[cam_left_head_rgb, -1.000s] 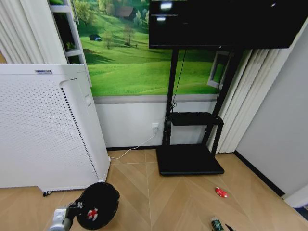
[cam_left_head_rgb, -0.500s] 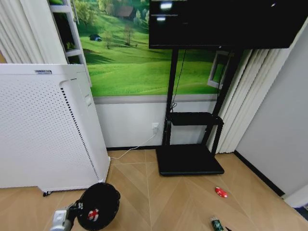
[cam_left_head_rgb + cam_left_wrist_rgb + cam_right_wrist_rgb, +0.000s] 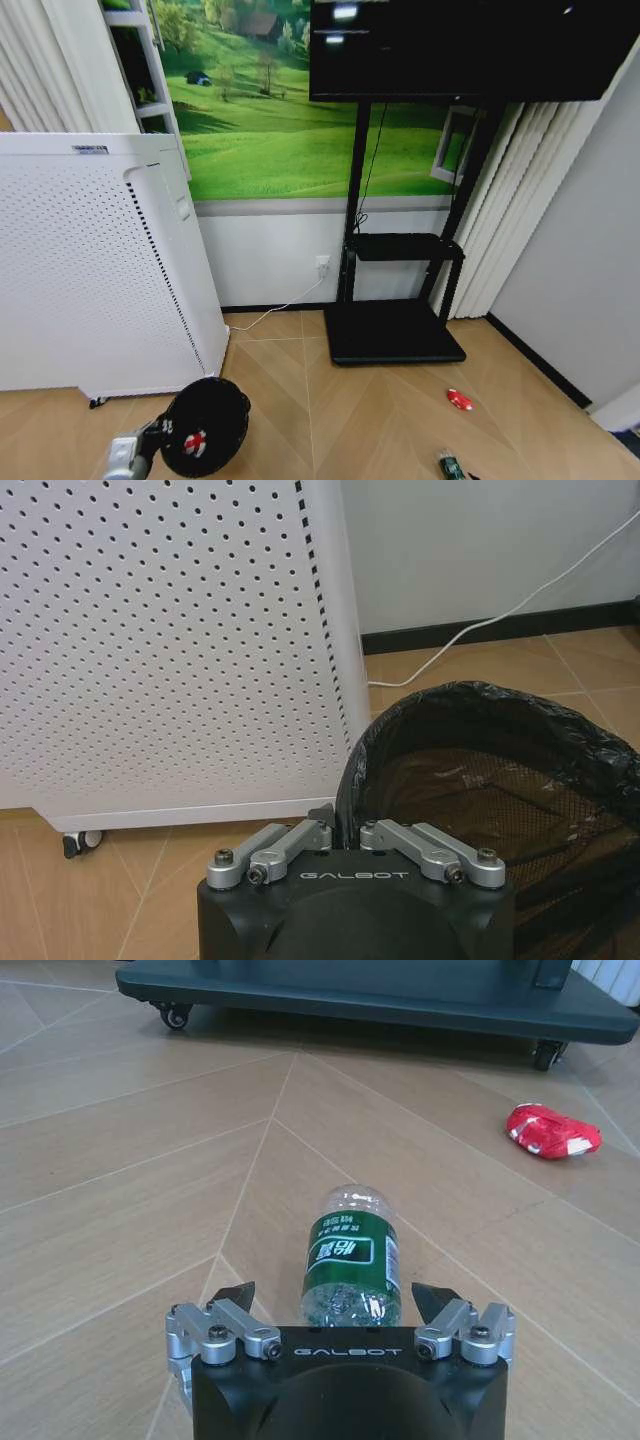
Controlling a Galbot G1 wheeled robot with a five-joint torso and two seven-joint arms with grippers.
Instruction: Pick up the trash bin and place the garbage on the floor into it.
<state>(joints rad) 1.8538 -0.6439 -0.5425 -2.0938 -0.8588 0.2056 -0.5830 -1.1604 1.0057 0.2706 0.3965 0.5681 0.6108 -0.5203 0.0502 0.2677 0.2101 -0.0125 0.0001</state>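
Note:
The black bag-lined trash bin (image 3: 207, 425) hangs low over the floor (image 3: 350, 420) at the lower left, with a red-and-white bit (image 3: 196, 441) inside it. My left gripper (image 3: 163, 431) is shut on the bin's rim (image 3: 440, 705), its fingertips (image 3: 345, 832) pinching the bag edge. A small green bottle (image 3: 351, 1252) lies on its side on the parquet, between the spread fingers of my open right gripper (image 3: 335, 1295), which do not touch it. In the head view the bottle (image 3: 450, 466) is at the bottom edge. A red wrapper (image 3: 552, 1130) lies farther off, near the stand.
A tall white perforated unit (image 3: 95, 270) on casters stands close beside the bin. The wide flat black TV-stand base (image 3: 393, 332) sits ahead against the wall, with a white cable (image 3: 275, 310) running to a socket. Open parquet lies between bin and bottle.
The bin in my left gripper has drifted very slightly to the right. My right gripper has also moved; nothing else has visibly moved.

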